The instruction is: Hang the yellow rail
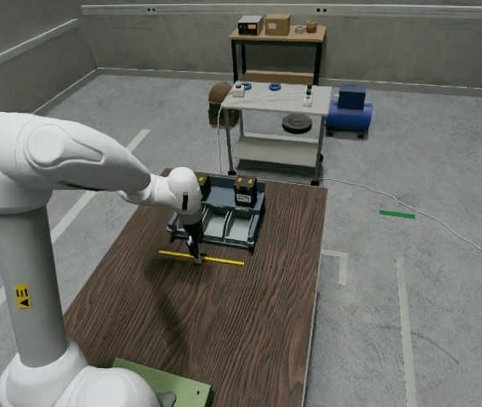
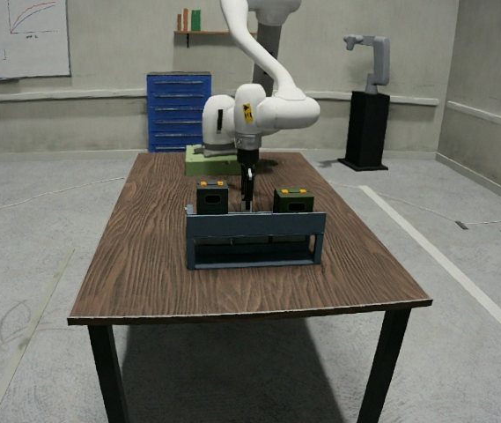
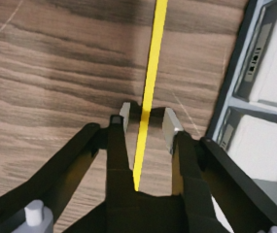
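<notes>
Yellow rail (image 1: 223, 260) is seen lying flat on the wooden table (image 1: 241, 332), near the middle of the top view, just in front of the blue-grey bin rack (image 1: 256, 227) and roughly parallel to its front edge. The gripper (image 1: 197, 259) is lowered over the rail near its midpoint. In the wrist view the rail (image 3: 150, 83) runs up the centre of the frame between the two pads (image 3: 171, 127), and a gap is visible on each side of it; the jaws are partly open and nothing is gripped. Part of the rack (image 3: 235, 92) is shown at the right edge of that view. In the exterior view the rail is hidden behind the rack (image 2: 254, 224).
</notes>
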Controlling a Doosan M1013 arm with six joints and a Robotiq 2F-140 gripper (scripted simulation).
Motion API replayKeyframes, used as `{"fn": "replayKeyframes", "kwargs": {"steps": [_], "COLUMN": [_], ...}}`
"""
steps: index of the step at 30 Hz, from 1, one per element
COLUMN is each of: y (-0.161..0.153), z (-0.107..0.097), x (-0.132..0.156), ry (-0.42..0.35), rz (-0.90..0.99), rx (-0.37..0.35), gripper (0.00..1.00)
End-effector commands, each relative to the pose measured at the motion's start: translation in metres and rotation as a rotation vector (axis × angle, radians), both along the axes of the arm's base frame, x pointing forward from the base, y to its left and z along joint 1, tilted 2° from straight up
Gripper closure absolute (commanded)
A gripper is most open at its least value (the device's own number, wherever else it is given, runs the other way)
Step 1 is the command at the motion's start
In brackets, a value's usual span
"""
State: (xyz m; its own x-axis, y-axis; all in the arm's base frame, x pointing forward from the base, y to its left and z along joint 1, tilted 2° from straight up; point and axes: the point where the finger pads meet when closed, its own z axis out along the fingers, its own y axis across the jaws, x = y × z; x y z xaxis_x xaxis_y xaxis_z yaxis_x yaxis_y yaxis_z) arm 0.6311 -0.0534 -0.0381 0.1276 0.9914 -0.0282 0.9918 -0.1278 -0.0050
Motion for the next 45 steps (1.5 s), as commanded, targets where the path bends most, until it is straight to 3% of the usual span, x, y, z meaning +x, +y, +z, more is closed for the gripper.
{"fn": "replayKeyframes", "kwargs": {"steps": [1, 45], "y": [-0.0018, -0.0037], "z": [-0.0019, -0.0033], "x": [-0.0016, -0.0029], "ry": [0.001, 0.001], "rz": [0.005, 0.005], "rx": [-0.002, -0.002], "gripper": [0.63, 0.63]}}
